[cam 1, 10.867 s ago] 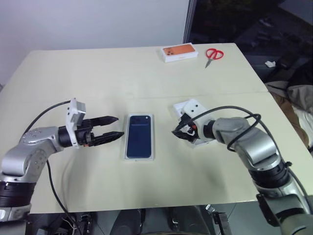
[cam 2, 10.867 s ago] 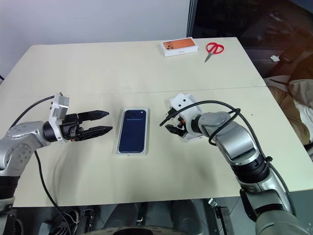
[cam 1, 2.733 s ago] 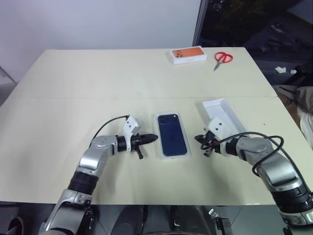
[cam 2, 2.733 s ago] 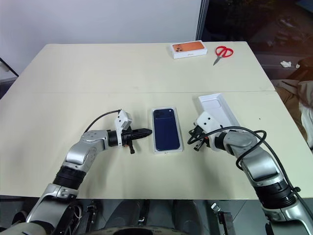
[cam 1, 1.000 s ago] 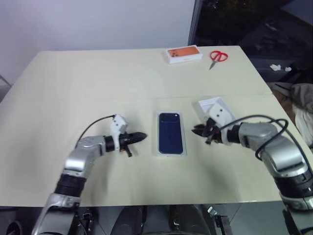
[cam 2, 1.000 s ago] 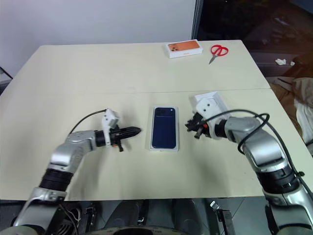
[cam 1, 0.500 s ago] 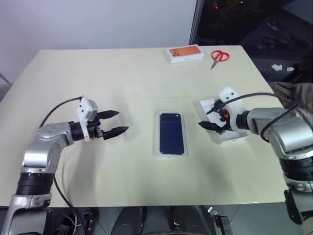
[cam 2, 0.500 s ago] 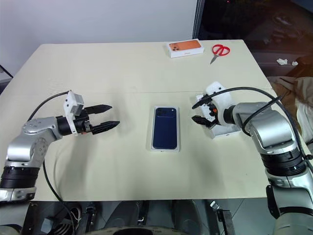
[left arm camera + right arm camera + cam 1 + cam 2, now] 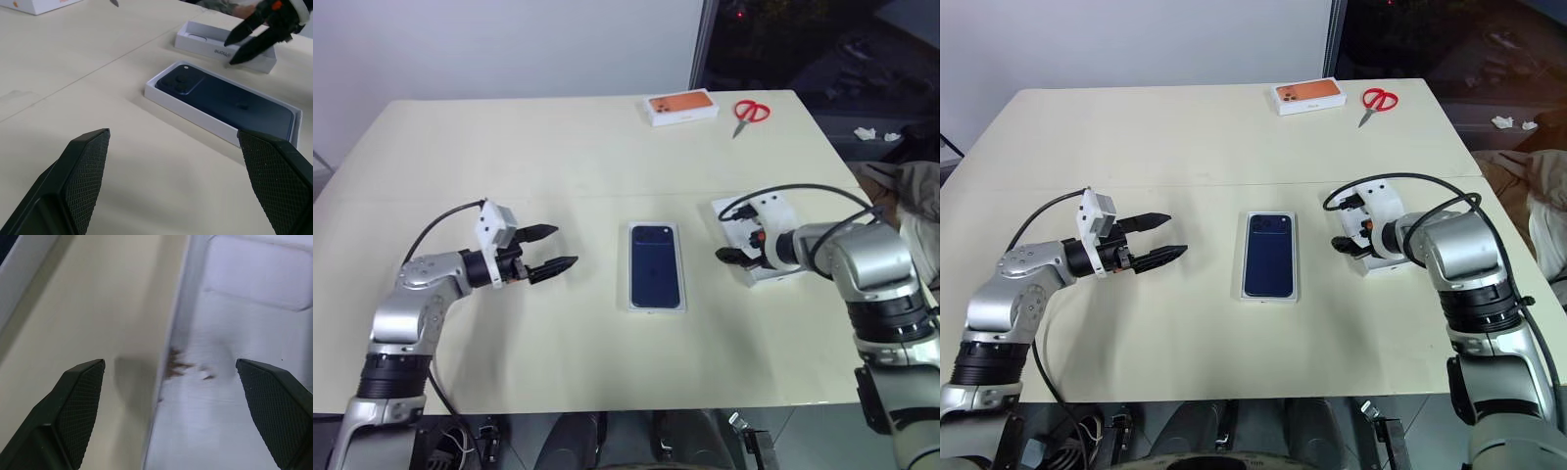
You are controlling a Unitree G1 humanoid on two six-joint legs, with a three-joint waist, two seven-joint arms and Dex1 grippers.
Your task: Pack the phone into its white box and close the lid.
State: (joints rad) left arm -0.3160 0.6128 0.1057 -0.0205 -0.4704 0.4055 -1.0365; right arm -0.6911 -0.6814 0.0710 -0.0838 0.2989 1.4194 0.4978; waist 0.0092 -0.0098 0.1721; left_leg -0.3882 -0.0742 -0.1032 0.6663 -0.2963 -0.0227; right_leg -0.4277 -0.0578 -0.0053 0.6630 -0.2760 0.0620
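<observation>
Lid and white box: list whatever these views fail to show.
- lid: its outer top faces the table; in the eye views the right gripper and its wrist cover most of it.
- white box: floor hidden under the phone.
- orange-topped box: print too small, eye views.

phone (image 9: 655,265): glossy | white box (image 9: 195,116): matt cardboard | table (image 9: 558,147): smooth matt

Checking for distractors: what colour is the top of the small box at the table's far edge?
Orange, on white sides; the small box shows best in the right eye view, beside the red-handled scissors.
</observation>
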